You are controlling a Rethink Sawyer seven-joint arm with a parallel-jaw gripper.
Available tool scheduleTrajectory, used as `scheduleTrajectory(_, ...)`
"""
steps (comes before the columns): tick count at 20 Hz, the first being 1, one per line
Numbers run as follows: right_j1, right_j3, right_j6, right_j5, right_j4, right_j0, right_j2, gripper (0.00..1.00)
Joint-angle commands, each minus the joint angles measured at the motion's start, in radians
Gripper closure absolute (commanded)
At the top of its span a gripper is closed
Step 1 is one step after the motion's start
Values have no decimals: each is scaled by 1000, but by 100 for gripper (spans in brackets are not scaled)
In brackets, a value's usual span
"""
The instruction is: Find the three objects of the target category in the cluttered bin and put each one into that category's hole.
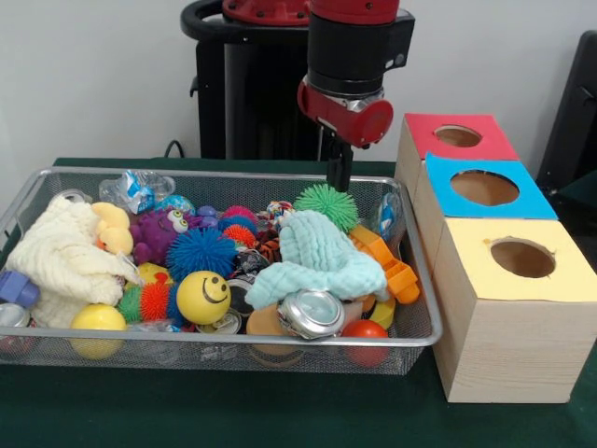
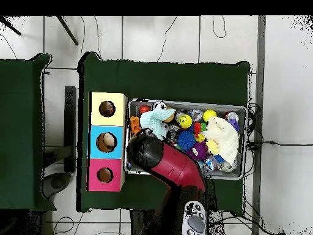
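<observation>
A wire mesh bin (image 1: 422, 280) holds a heap of toys, cloths and cans. Among them are a green spiky ball (image 1: 326, 204), a blue spiky ball (image 1: 201, 251), a yellow smiley ball (image 1: 203, 297), a crushed can (image 1: 311, 313), a pale teal cloth (image 1: 317, 257) and a cream cloth (image 1: 58, 257). My gripper (image 1: 338, 177) hangs over the bin's far right corner, just behind the green spiky ball, with its lower end hidden by the ball. In the overhead view the red arm (image 2: 174, 165) covers the gripper and that end of the bin (image 2: 183, 101).
Three wooden boxes stand in a row beside the bin, each with a round hole: red top (image 1: 424, 140), blue top (image 1: 527, 201), yellow top (image 1: 569, 271). Overhead they show as yellow (image 2: 98, 101), blue (image 2: 96, 134) and red (image 2: 95, 168). An orange toy (image 1: 396, 271) lies against the bin wall nearest the boxes.
</observation>
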Motion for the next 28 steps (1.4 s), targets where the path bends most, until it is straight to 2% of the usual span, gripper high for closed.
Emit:
scheduleTrajectory(1,-24,195,-18,-151,-93,-58,203,100)
scheduleTrajectory(6,-40,234,-11,-184,-156,-91,235,100)
scheduleTrajectory(12,-86,257,10,-168,-222,-110,241,100)
scheduleTrajectory(18,-141,312,6,-208,-297,-179,253,100)
scheduleTrajectory(22,-211,318,-21,-128,-339,-214,237,100)
scheduleTrajectory(26,-232,326,-40,-125,-389,-248,249,100)
scheduleTrajectory(28,-222,319,-57,-138,-419,-291,276,100)
